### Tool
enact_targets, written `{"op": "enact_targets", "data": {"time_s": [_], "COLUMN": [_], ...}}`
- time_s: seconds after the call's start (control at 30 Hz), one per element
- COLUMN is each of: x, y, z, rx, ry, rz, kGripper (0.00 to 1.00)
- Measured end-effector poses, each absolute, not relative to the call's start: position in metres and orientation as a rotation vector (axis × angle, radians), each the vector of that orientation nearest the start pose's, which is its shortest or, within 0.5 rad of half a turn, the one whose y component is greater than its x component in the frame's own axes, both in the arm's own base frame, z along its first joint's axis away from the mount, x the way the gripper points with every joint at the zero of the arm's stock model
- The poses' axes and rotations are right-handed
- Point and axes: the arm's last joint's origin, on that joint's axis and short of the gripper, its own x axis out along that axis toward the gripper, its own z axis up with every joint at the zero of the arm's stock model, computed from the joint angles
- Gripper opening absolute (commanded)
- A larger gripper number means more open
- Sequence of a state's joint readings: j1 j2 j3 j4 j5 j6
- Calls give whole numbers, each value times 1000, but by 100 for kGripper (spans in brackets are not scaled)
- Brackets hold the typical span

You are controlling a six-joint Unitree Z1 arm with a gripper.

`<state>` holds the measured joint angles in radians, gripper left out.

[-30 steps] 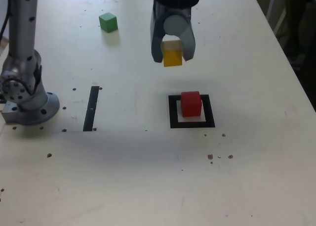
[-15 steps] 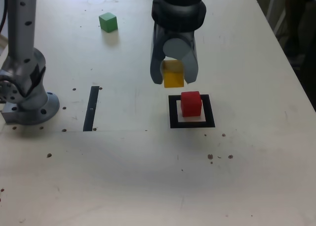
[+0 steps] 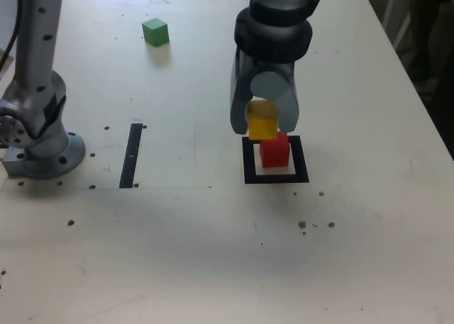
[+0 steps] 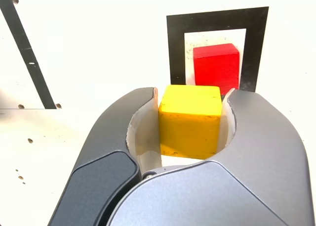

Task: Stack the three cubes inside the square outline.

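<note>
Exterior view: the yellow cube (image 3: 262, 120) is pinched in the tool (image 3: 264, 118), which points down toward the bench (image 3: 177, 246), fingers lowermost. Just below the tool, the red cube (image 3: 274, 151) sits inside the square outline (image 3: 301, 161). Well off toward the exterior view's upper left from the tool rests the green cube (image 3: 155, 32).

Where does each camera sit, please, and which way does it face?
Exterior view: off the arm, above the table, looking down; arm, base and hand show.
Wrist view: on the wrist, looking past the hand's two fingers toward the table.
Both share the yellow cube, red cube, square outline and black strip.
</note>
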<state>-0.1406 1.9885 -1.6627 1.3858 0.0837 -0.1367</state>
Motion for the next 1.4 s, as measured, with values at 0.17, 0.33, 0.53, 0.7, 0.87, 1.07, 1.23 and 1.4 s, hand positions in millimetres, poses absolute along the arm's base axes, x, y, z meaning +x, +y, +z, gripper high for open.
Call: {"op": "enact_targets", "data": {"time_s": [0.17,0.33,0.53,0.7,0.87,1.07,1.23,1.4], "x": [356,362,363,363,363,366,368,371], "y": [-45,-38,-32,-31,-32,-31,-31,-31], "z": [280,277,276,272,270,268,267,261], "rx": [91,79,64,64,63,65,63,61], "ry": [1702,1690,1687,1703,1709,1702,1697,1705], "rz": [78,90,95,95,84,88,88,86], "kGripper": [20,20,20,21,24,25,29,38]}}
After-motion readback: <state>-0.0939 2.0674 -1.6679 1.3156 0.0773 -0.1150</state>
